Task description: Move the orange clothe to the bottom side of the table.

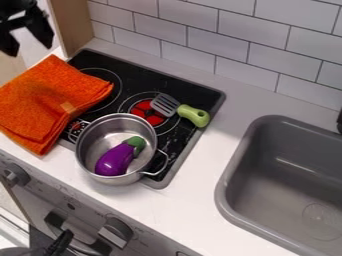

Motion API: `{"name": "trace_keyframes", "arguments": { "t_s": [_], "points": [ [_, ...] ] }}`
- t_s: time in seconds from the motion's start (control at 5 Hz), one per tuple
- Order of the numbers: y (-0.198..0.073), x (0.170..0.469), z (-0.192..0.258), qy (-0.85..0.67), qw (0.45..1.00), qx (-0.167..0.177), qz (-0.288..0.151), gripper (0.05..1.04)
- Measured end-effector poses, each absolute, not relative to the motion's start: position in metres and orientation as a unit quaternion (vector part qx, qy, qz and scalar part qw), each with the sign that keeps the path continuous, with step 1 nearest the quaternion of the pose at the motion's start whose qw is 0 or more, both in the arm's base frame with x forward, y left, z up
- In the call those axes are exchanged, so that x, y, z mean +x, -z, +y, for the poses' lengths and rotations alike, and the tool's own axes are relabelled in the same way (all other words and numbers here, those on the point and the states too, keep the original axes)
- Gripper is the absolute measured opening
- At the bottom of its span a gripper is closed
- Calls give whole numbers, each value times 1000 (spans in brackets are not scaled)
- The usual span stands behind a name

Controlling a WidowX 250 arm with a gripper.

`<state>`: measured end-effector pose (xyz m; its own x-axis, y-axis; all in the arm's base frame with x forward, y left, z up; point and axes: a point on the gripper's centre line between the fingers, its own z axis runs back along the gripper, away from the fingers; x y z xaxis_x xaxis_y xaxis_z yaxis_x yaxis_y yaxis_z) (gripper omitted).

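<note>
Gripper (29, 49): 2 fingers apart | step: grasp orange cloth (53, 92) | pinch several layers, lift clear of metal pot (107, 179)

Your end effector (29, 49) hangs open at 11 o'clock. At 10, your cloth (43, 97) overlaps the stove (190, 91). You have the pot (95, 136) at 8, eggplant (115, 160) inside, the spatula (194, 115) at 1, and the sink (230, 167) at 4.

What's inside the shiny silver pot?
A shiny purple toy eggplant with a green top lies inside the round silver metal pot. You can see part of the pot's bottom, but the bit right under the eggplant is covered.
</note>
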<state>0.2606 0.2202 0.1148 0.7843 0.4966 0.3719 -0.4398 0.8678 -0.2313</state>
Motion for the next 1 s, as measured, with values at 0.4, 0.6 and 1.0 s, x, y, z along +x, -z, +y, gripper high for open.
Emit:
{"name": "trace_keyframes", "arguments": {
  "t_s": [0.4,0.6,1.0],
  "points": [
    [-103,283,204,-248,940,-16,-232,1000],
    [-95,296,187,-236,940,-6,-247,1000],
    [-94,318,131,-203,948,5,-244,1000]
  ]
}}
